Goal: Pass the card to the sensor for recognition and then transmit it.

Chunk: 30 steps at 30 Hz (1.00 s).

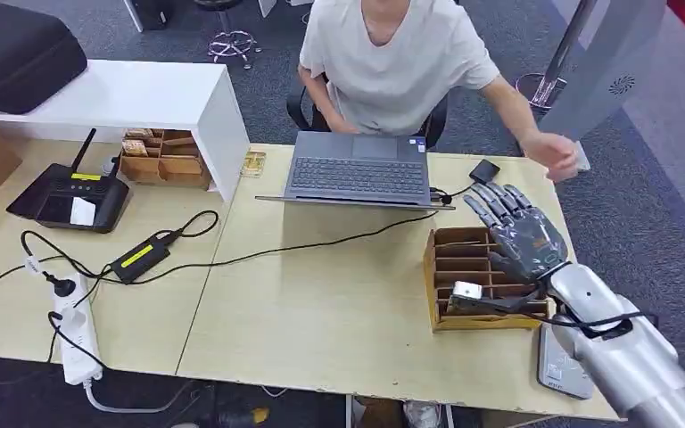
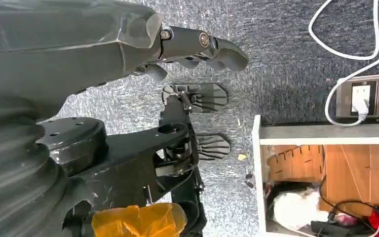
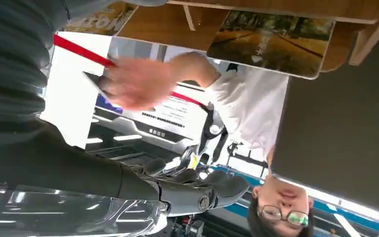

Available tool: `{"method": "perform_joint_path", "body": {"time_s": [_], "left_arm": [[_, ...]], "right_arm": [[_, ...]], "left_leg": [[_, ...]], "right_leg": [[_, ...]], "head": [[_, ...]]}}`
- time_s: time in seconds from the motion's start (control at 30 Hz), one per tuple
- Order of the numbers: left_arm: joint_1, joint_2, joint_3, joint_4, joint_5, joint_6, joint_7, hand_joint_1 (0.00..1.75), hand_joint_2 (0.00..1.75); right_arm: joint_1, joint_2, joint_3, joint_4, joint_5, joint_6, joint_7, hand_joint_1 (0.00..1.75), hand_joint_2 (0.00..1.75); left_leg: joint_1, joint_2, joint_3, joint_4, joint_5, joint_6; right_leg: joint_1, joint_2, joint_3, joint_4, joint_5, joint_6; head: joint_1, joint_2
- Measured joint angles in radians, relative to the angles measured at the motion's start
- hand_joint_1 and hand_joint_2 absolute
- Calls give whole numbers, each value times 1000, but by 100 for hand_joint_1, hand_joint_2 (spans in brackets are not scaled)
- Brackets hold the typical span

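Right robot hand (image 1: 522,234) hovers over the wooden rack (image 1: 473,278) w/ fingers spread, holding nothing; the card (image 1: 578,159) looks to be w/ the person's hand (image 1: 554,157) just past the table (image 1: 321,303) edge, though it's blurred. Left robot hand (image 2: 197,47) hangs by the floor, fingers loosely curled, empty. Risk: if the right robot hand pulls back low, it could clip the rack or snag the wrist cable (image 1: 499,303) near it and drag the rack off the table.

Laptop (image 1: 359,171) behind slotted box (image 1: 473,278)
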Motion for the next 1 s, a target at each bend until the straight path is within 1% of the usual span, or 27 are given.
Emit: {"method": "perform_joint_path", "body": {"time_s": [1.0], "left_arm": [[-1,4,0,0,7,-3,8,0,175]], "right_arm": [[-19,-2,0,50,1,3,2,0,175]], "left_leg": [[0,0,0,0,0,0]], "right_leg": [[0,0,0,0,0,0]], "head": [[0,0]]}}
